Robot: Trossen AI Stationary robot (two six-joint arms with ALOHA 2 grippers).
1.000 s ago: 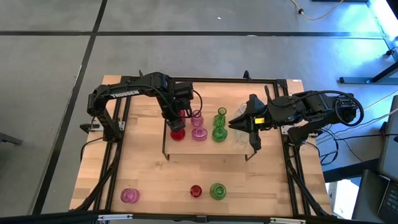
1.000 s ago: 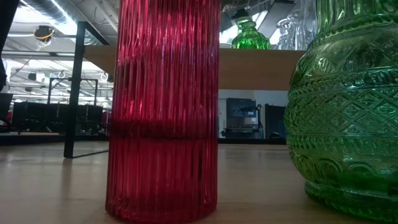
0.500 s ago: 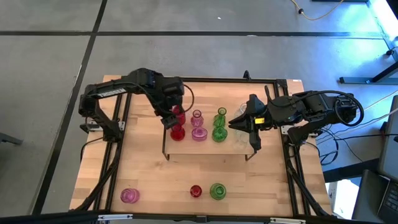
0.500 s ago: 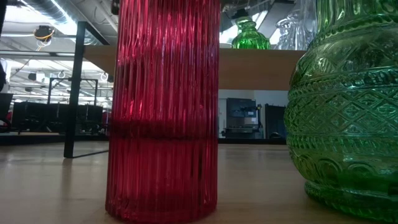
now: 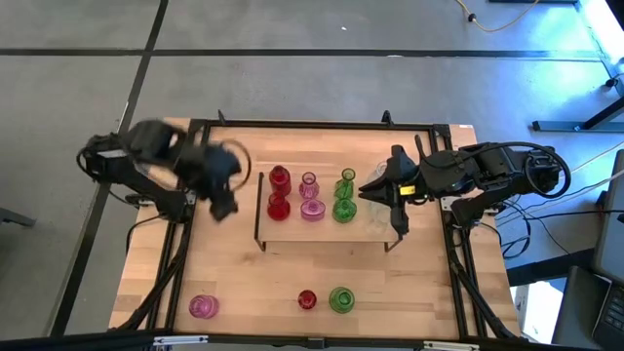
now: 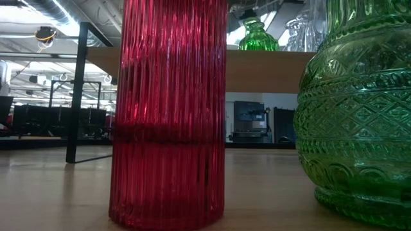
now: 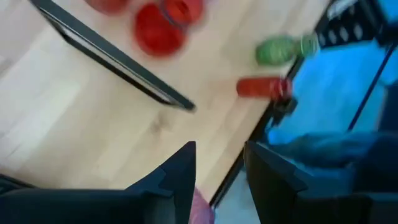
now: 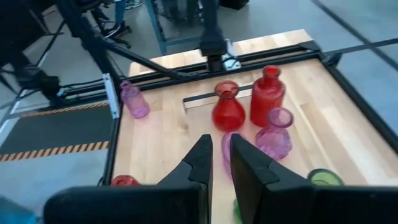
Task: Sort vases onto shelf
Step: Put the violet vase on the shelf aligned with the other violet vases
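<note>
The shelf stands mid-table and bears two red vases, two pink ones, two green ones and clear ones, all upright on their bases. A pink vase, a red one and a green one stand on the table near its front edge. My left gripper hangs blurred, open and empty, left of the shelf and above the table. My right gripper hovers over the shelf's right part, shut, holding nothing.
The low view is filled by the red ribbed vase and the green vase close to the camera, with the shelf's black leg behind. Black frame rails run along both table sides. Bare wood lies between the shelf and the front vases.
My left gripper has drawn away from the two red vases on the shelf, going up and toward the table's left edge while rolling its wrist. Both red vases stay upright on the shelf.
</note>
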